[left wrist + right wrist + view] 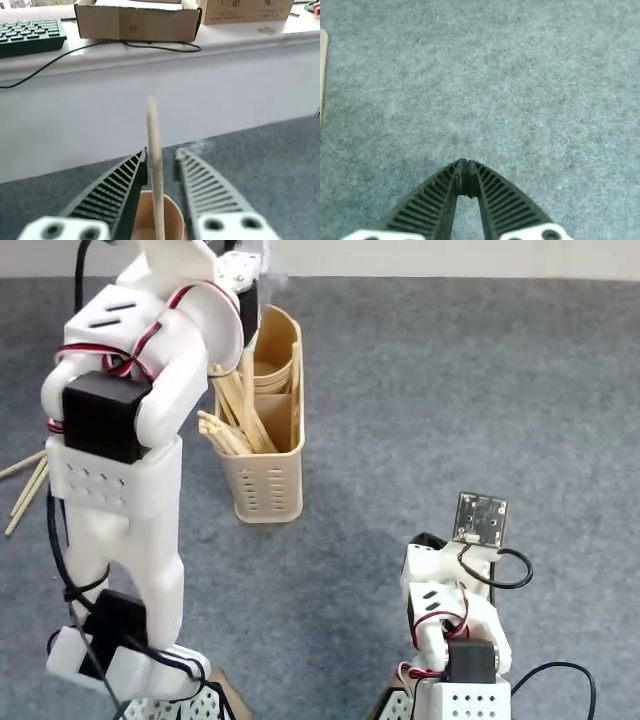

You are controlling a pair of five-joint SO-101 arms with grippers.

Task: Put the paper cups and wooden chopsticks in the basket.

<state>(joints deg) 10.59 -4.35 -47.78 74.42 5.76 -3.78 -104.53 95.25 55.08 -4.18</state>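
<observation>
The left gripper (161, 154) hangs over the basket (268, 485) with its jaws slightly apart. A wooden chopstick (153, 130) stands upright between them, leaning on one finger, above a paper cup (171, 216). Loose chopsticks (24, 490) lie on the grey mat (450, 390). The right gripper (466, 164) is closed and empty.

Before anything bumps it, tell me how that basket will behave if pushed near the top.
The basket looks tall and narrow, so a high push would probably tip it rather than slide it. Its thin perforated wall suggests light plastic; the chopsticks and paper cups inside likely add little weight. The fuzzy grey mat may grip its base.
</observation>
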